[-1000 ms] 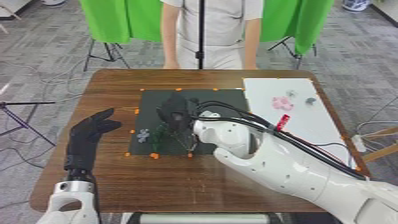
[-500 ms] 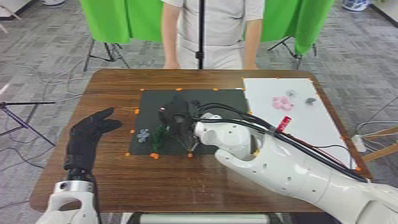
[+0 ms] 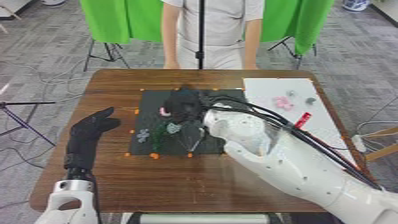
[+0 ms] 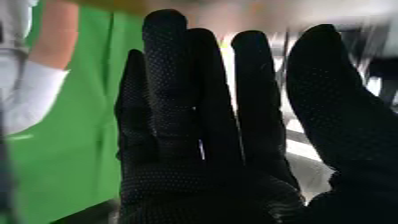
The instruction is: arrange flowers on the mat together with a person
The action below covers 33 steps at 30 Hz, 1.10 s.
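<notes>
Well, at the left of the frame the left hand (image 3: 86, 132) lies over the brown table (image 3: 191, 182), fingers relaxed and thumb held apart. Just right of it, left of centre, the black mat (image 3: 152, 102) carries a grey-blue flower (image 3: 142, 135), then a green stem (image 3: 159, 137). Near the frame's middle sit a small pink bloom (image 3: 164, 112) and, lower, a pale flower (image 3: 173, 128). Beside them the right hand (image 3: 185, 106) is over the mat's upper part; in the right wrist view the right hand (image 4: 209, 187) has straight, slightly spread fingers. At upper right, a white sheet (image 3: 306, 130) holds a pink flower (image 3: 283, 103) and a dark grey one (image 3: 310, 101).
</notes>
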Available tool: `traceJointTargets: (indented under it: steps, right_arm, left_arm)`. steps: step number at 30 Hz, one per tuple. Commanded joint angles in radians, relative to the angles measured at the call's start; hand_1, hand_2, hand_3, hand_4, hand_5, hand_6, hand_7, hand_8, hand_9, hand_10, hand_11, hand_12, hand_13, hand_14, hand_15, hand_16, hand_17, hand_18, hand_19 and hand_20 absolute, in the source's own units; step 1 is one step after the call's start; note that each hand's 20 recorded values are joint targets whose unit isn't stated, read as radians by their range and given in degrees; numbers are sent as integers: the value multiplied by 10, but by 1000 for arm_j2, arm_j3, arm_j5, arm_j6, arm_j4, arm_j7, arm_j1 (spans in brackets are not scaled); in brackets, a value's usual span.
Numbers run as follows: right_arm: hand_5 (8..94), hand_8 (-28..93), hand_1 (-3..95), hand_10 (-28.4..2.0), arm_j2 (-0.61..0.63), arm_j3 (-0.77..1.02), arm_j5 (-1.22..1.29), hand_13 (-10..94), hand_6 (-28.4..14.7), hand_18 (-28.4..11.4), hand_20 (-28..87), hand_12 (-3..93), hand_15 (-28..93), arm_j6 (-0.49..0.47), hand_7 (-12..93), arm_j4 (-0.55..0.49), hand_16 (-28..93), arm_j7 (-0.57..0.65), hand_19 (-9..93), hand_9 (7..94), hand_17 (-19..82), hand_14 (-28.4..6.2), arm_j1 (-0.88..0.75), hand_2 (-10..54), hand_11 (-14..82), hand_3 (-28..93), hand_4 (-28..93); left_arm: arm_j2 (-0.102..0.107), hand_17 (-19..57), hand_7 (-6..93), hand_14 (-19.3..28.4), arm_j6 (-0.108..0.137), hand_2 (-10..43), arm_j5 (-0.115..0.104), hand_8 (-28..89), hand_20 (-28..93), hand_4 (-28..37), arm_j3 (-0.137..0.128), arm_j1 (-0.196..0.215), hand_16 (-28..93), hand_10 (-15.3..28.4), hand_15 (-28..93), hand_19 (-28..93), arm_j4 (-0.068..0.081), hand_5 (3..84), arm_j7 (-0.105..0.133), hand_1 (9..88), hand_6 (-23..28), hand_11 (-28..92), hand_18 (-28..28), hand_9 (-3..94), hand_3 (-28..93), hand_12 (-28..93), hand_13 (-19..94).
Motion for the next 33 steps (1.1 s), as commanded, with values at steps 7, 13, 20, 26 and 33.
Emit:
traceJointTargets:
  steps: [7, 13, 20, 26, 33]
  right_arm:
    - [618, -91, 214, -147, -99, 917, 883, 380, 0, -119, 324, 141, 115, 407, 129, -367, 230, -237, 149, 567, 225, -128, -817, -18, 78, 707, -166]
    - [445, -71, 101, -161, -231, 1045, 1189, 253, -20, -73, 239, 85, 32, 423, 66, -418, 95, -448, -7, 411, 200, -98, -1085, 20, 36, 746, -161]
    - [428, -74, 73, -141, -258, 1087, 1182, 277, -18, -67, 217, 71, 67, 307, 73, -445, 53, -535, -1, 407, 203, -84, -1205, 20, 39, 789, -182]
    - [433, -80, 48, -135, -273, 1044, 1223, 296, -4, -84, 219, 73, 94, 291, 91, -425, 45, -529, 5, 422, 197, -82, -1199, 26, 44, 800, -189]
    - [436, -84, 44, -133, -274, 1010, 1255, 304, 2, -92, 222, 81, 111, 278, 99, -413, 50, -516, 7, 425, 195, -93, -1196, 28, 47, 803, -191]
  left_arm:
    - [1, 100, 127, 194, -24, 9, 6, -46, 203, -243, 18, -9, 20, 152, 229, 81, 16, 513, 6, 230, 44, 218, 126, 511, 698, 174, 412]
    - [-5, 116, 126, 167, -28, 14, 20, -49, 210, -231, 21, -7, 18, 151, 183, 71, 13, 510, 18, 237, 50, 220, 106, 488, 689, 167, 367]
    - [-1, 124, 125, 170, -44, 18, 24, -50, 223, -228, 15, -8, 32, 153, 180, 74, 9, 508, 15, 239, 51, 222, 109, 487, 681, 165, 377]
    - [-11, 124, 126, 177, -42, 20, 26, -50, 233, -226, 27, -12, 35, 152, 193, 89, 8, 506, 15, 239, 50, 223, 117, 492, 676, 165, 388]
    - [-11, 115, 128, 185, -55, 22, 33, -51, 227, -225, 43, -21, 33, 151, 207, 86, 6, 505, 12, 237, 47, 224, 121, 500, 674, 166, 398]
